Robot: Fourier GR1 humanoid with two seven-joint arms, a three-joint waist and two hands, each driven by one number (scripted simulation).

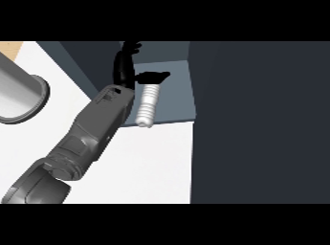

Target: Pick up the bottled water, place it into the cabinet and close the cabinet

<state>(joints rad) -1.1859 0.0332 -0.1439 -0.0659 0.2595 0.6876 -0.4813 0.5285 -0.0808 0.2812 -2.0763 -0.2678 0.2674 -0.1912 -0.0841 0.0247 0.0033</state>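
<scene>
The bottled water [146, 106] is a pale ribbed bottle lying on the grey floor of the open cabinet [176, 103], its cap end pointing towards me at the shelf's front edge. My left hand [127, 67] reaches into the cabinet just left of the bottle. Its fingers [130, 48] stretch straight towards the back, and its thumb [153, 75] sticks out to the right over the bottle's far end. The fingers are not curled round the bottle. My right hand does not show.
A big dark panel [266, 124], which looks like the cabinet door or its side, fills the right of the view. A large grey cylinder [12, 88] with a flanged rim lies at the left on the white counter [153, 162].
</scene>
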